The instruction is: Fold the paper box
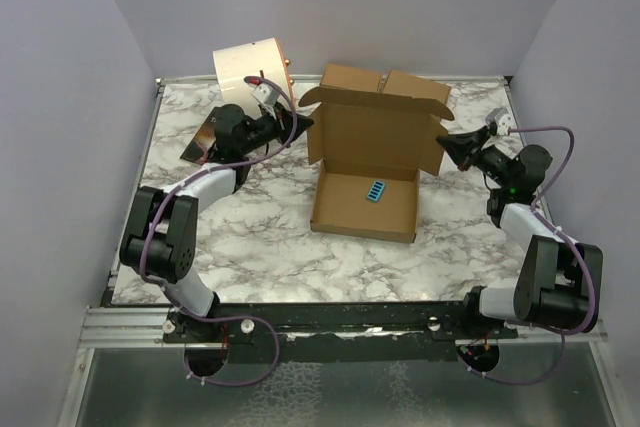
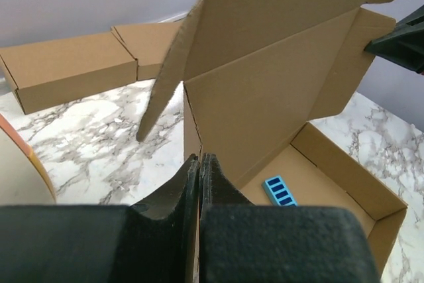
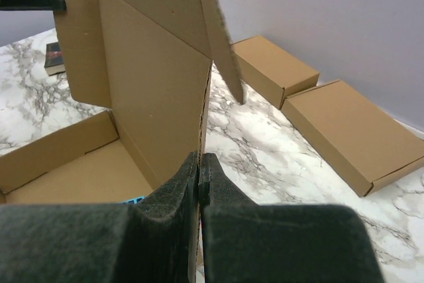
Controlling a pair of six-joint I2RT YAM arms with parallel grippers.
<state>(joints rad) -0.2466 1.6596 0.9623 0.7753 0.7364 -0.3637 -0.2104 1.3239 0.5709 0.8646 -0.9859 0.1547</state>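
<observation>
The paper box (image 1: 365, 162) sits at the centre of the overhead frame, tray open toward the bottom, lid standing upright at its far edge with an ear flap splayed outward at each side. My left claw (image 2: 200, 164) is pressed together on the cardboard at the lid's left edge, my right claw (image 3: 199, 160) likewise clamped on the right edge, a sliver of board showing between each pair of pads

The risk as I judge it: if the two pinches move unevenly the lid could twist and crease off its hinge line, the ears could land outside the tray walls, and the unpinned tray could skate on the marble table (image 1: 250, 237). A small blue piece (image 1: 377, 190) lies inside the tray, where a tucked flap might catch it

Just behind the lid, upper centre, are two closed brown boxes (image 2: 66, 71); a cream drum (image 1: 250, 67) stands upper left, close behind my left arm
</observation>
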